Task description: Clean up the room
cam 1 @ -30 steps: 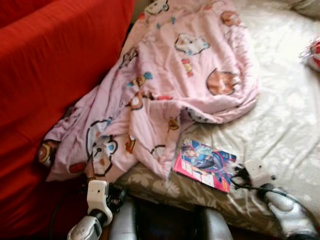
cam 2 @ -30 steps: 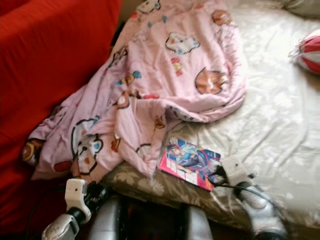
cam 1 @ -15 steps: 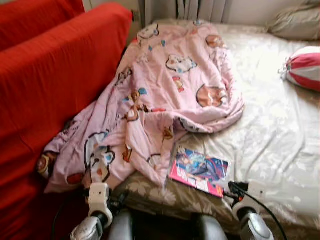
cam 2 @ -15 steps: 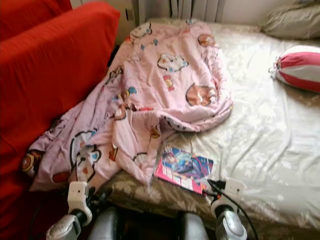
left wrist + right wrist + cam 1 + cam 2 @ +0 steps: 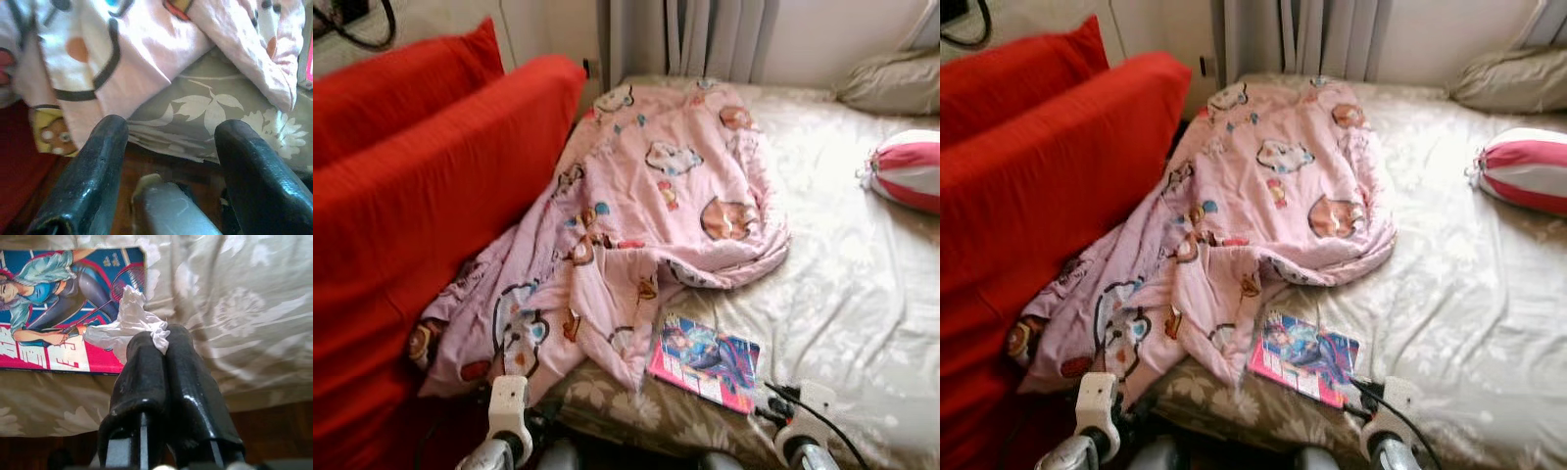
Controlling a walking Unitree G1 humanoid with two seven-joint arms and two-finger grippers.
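White and crumpled, a tissue (image 5: 128,319) is pinched between the closed fingers of the right gripper (image 5: 157,340), held just above the bed's front edge with the manga book (image 5: 705,359) lying right behind it. That book, its cover blue and pink with a figure swinging a racket, rests flat on the beige floral bedsheet (image 5: 842,284) near the front edge of the bed. A pink cartoon-print blanket (image 5: 646,215) sprawls over the bed's left side, one corner spilling off the left edge against the red sofa (image 5: 421,206), another fold touching the book's near corner. At the bed's right edge lies a pink-and-white striped cushion (image 5: 909,168), with a grey pillow (image 5: 891,86) at the far right corner. The left gripper (image 5: 168,161) hangs low by the bed's front left corner, fingers spread wide with nothing between them.
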